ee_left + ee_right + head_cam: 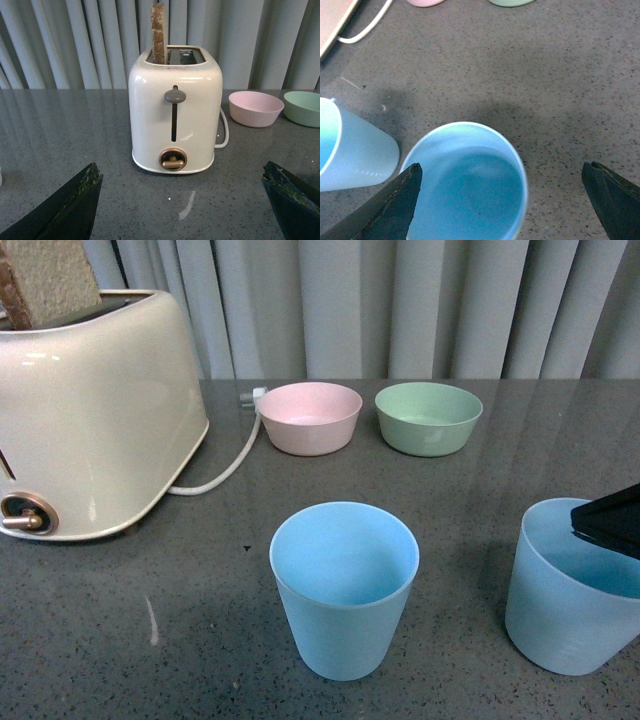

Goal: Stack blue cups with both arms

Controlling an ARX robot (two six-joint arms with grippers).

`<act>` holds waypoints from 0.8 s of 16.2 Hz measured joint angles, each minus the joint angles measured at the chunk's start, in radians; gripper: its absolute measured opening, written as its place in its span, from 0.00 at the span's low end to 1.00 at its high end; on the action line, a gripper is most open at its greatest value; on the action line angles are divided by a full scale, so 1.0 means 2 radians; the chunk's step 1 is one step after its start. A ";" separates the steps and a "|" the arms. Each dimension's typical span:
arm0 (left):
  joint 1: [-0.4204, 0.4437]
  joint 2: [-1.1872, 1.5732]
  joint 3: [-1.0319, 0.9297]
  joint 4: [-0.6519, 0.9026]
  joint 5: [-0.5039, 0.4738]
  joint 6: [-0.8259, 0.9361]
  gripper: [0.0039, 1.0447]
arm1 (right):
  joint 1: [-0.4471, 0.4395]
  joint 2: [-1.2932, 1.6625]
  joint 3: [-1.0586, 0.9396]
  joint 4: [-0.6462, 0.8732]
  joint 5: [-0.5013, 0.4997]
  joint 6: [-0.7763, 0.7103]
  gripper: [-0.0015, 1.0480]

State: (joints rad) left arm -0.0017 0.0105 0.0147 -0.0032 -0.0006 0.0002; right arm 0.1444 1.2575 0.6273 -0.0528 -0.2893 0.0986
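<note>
Right claw hung spread wide over the right cup, pinching nothing; one finger sat just at the rim, the other well outside the wall. The second cup stood upright mid-surface, near its twin but apart from it. Left claw was spread too and empty, pointed at the toaster, with neither cup in its view.

The danger, as I judged it: that finger at the rim. Closing from there could catch the lip instead of the wall and tip or skid a cup that looked light. A grip off to one side might also carry it crooked, so it would jam on the other rim instead of dropping in. And the left claw had to swing across towards the middle cup; a wide approach could knock it, or snag the cord.

The surface was dark grey speckled stone with a pale scuff. A pink bowl and a green bowl sat side by side at the back, bread stood in the toaster, and grey pleated curtains closed off the room
</note>
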 joint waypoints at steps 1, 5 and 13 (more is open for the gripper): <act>0.000 0.000 0.000 0.000 0.000 0.000 0.94 | 0.007 0.000 0.001 0.002 0.001 0.006 0.94; 0.000 0.000 0.000 0.000 0.000 0.000 0.94 | 0.023 0.001 0.005 0.001 0.038 0.012 0.94; 0.000 0.000 0.000 0.000 0.000 0.000 0.94 | 0.019 0.058 0.005 0.029 0.070 0.012 0.94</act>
State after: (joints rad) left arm -0.0017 0.0105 0.0147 -0.0032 -0.0002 0.0002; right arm 0.1833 1.3739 0.6380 0.0044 -0.1486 0.1230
